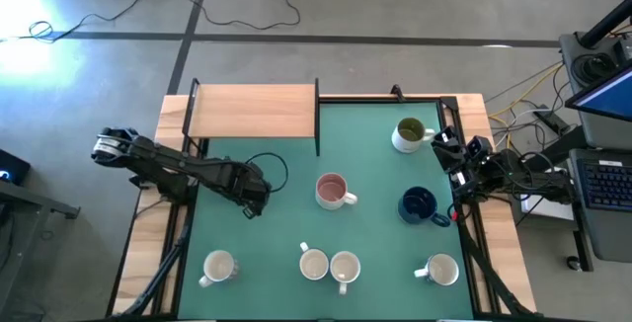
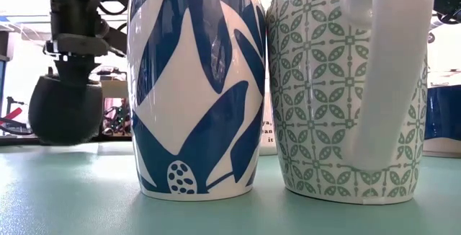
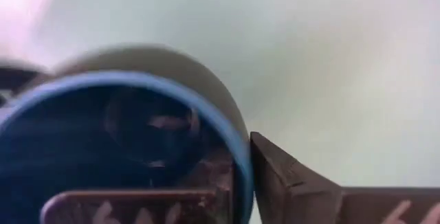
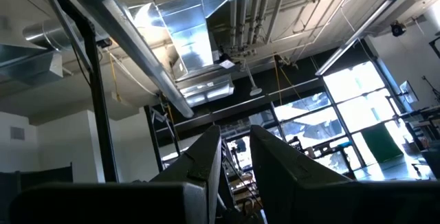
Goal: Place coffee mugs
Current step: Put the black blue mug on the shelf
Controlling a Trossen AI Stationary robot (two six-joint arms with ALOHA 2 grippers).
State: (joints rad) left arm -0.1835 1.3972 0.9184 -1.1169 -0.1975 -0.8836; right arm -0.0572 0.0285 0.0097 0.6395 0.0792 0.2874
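Observation:
My left gripper (image 1: 253,199) is over the green mat's left half, shut on a dark blue mug (image 3: 137,86) that the high view hides beneath it. In the low view this mug (image 2: 65,109) shows as a dark round shape under the arm. The other mugs stand on their bases on the mat: olive-green inside (image 1: 410,134), pink inside (image 1: 333,191), dark blue (image 1: 420,204), and several white ones along the near edge (image 1: 219,266) (image 1: 314,263) (image 1: 345,268) (image 1: 439,270). My right gripper (image 1: 456,154) waits at the mat's right edge, part open, pointing up at the ceiling (image 4: 237,159). My left gripper holds the dark blue mug by its wall at the rim (image 3: 242,162). One finger (image 3: 130,207) is inside the mug and the other finger (image 3: 289,183) outside. Whether the mug's base rests on the mat, I cannot tell.
A wooden board with a dark upright divider (image 1: 252,112) fills the far left corner. A black cable loop (image 1: 272,169) lies beside my left gripper. In the low view, a blue-leaf mug (image 2: 191,83) and a green-patterned mug (image 2: 346,83) stand close together. Bare mat lies between the left gripper and the pink mug.

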